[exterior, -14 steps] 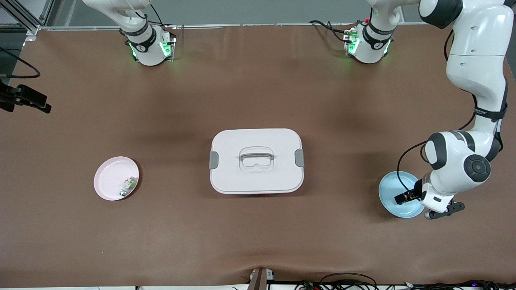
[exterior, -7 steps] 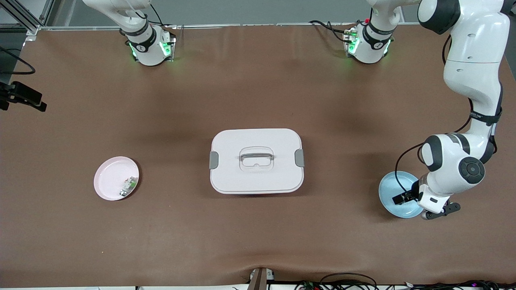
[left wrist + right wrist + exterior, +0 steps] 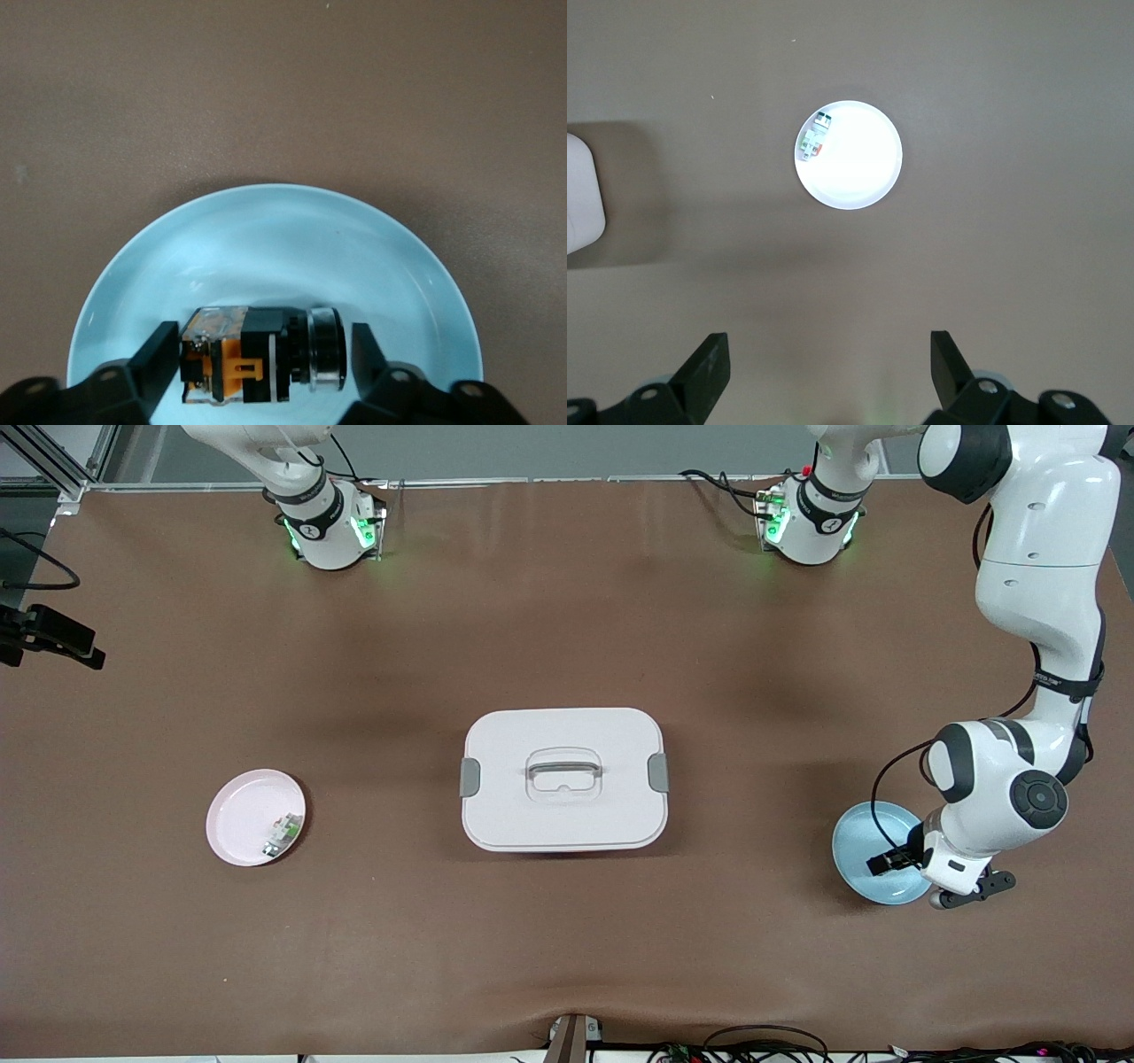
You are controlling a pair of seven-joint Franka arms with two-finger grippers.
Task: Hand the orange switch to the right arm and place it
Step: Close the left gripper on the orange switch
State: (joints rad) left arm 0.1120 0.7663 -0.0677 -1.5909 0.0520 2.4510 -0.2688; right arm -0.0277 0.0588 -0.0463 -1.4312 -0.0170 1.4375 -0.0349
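Observation:
The orange switch (image 3: 257, 354), a stubby black body with an orange clip and a metal ring at one end, lies on its side in the light blue plate (image 3: 266, 230). That plate (image 3: 855, 850) sits at the left arm's end of the table. My left gripper (image 3: 266, 343) is down in the plate, straddling the switch. One finger (image 3: 164, 354) touches the clear end; the other finger (image 3: 365, 350) stands a sliver off the ring end. My right gripper (image 3: 830, 354) hangs open and empty high over the table, off to one side of the pink plate (image 3: 859, 168).
A pale green-and-white part (image 3: 282, 834) lies in the pink plate (image 3: 239, 815) at the right arm's end. A white lidded box (image 3: 563, 779) with a handle and grey latches stands mid-table. Brown mat surrounds everything.
The left arm's hand has shifted slightly over the blue plate and settled. The plates, the box and the green-and-white part have not moved.

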